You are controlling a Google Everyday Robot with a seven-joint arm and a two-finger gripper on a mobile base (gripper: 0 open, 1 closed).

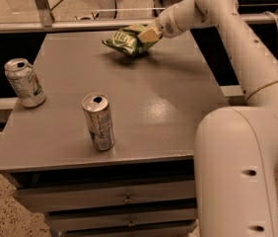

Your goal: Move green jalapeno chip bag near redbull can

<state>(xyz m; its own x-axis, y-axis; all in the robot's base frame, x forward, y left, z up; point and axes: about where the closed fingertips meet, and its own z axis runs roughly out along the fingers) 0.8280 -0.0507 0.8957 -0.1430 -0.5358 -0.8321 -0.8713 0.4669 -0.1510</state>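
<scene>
The green jalapeno chip bag [125,40] is at the far middle of the grey table [168,107], held a little above the surface with its shadow beneath it. My gripper [148,34] reaches in from the right and is shut on the bag's right end. The redbull can [98,121], slim with blue-silver panels and an open top, stands upright near the table's front edge, well in front of the bag and to its left.
A wider silver-white can [24,82] with green and red marks stands near the table's left edge. My white arm [247,58] runs along the right side. Drawers [124,199] sit under the tabletop. A rail [70,25] runs behind the table.
</scene>
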